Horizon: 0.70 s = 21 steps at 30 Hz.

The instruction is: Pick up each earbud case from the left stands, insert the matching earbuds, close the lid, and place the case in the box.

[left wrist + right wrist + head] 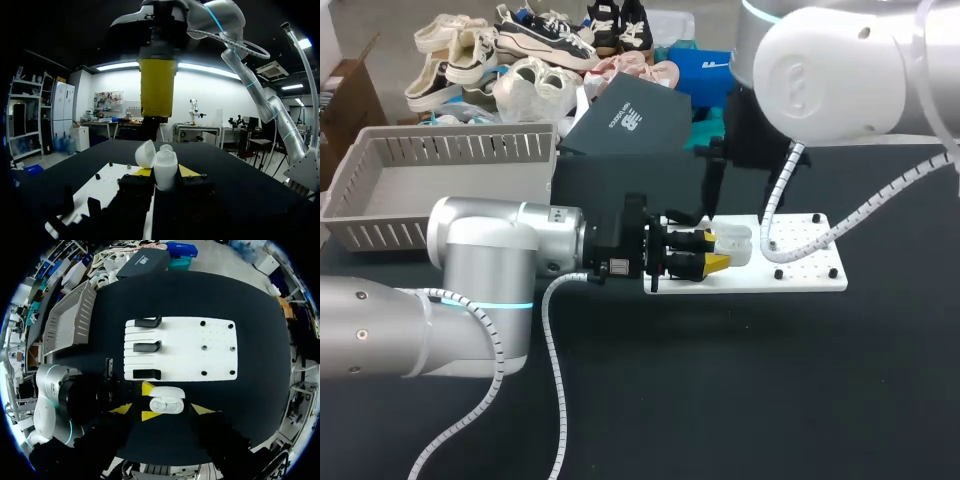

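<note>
Left gripper (712, 250) tight around open white earbud case (735, 243); right gripper (162, 409) wide apart overhead.

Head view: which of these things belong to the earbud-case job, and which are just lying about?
Job in hand:
earbud case, lid open, held in the left claw
white board with its black stands
grey basket

Lying about:
dark box beside the basket, at the table's far edge
</note>
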Each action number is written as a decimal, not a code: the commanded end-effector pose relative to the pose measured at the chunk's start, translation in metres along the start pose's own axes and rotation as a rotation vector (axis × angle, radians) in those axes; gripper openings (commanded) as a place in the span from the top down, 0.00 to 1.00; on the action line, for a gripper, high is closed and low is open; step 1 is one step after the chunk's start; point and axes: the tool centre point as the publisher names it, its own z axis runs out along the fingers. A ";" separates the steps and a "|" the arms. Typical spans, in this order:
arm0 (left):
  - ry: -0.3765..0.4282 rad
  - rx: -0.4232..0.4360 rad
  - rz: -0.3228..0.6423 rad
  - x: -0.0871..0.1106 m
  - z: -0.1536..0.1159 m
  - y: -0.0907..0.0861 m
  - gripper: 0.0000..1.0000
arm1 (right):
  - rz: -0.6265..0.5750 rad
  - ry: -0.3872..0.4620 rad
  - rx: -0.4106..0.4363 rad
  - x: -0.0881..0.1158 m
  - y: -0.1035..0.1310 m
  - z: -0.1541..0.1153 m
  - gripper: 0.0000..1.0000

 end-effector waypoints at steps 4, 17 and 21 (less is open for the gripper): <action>0.000 0.003 0.000 0.000 0.000 0.001 1.00 | 0.200 -0.127 0.023 -0.013 -0.026 0.007 0.00; 0.000 0.003 0.000 0.000 0.000 0.001 1.00 | 0.293 -0.111 0.074 -0.033 -0.043 0.031 0.00; 0.000 0.003 0.000 0.000 0.000 0.001 1.00 | 0.291 -0.094 0.093 -0.032 -0.047 0.038 0.00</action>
